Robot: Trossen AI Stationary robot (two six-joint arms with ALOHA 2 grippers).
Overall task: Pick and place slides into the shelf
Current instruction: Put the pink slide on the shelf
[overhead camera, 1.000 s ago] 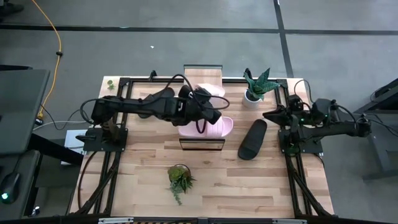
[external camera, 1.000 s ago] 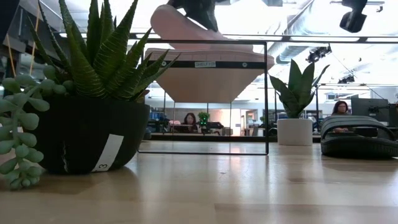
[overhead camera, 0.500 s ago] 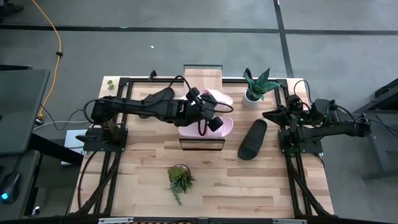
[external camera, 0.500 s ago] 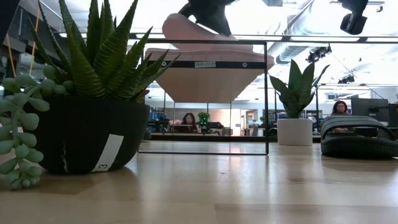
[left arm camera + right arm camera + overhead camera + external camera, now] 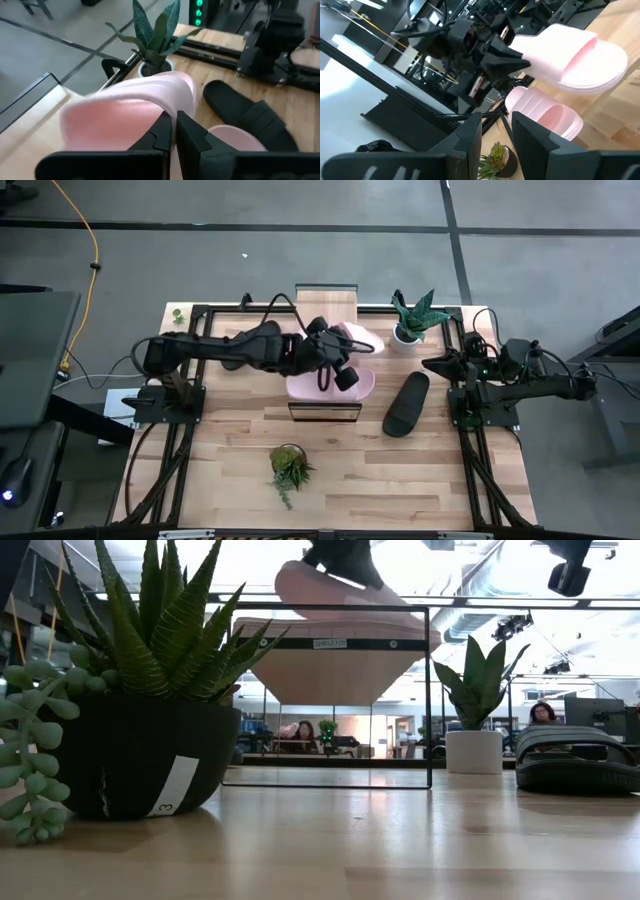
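Note:
My left gripper point(image 5: 338, 352) hangs over the middle of the shelf point(image 5: 326, 300), a long light-wood plank on a black frame, and is shut on a pale pink slide point(image 5: 360, 340). In the low view this slide point(image 5: 345, 592) is tilted just above the shelf top point(image 5: 335, 640). A second pink slide point(image 5: 330, 387) lies flat on the plank closer to the near edge. One black slide point(image 5: 405, 405) rests sole-down on the table right of the shelf; the other black one is partly hidden under my left arm, left of the shelf. My right gripper point(image 5: 497, 135) waits open at the table's right edge. My left gripper pinches the pink slide's side edge point(image 5: 175, 107) between its two fingers point(image 5: 162, 131), coming roughly level from the table's left. The slide is held tilted over the shelf top; I cannot tell whether its lower end point(image 5: 405, 612) touches the plank.
A potted snake plant point(image 5: 412, 320) stands near the far right, close to the held slide. A small spiky succulent point(image 5: 288, 468) sits near the table's near edge. Bare tabletop point(image 5: 440, 480) lies to the near right. People sit in the room behind the table.
My left gripper carried the pink slide a little toward the table's right above the shelf top, and the wrist turned somewhat. The slide stayed tilted. The right arm kept still.

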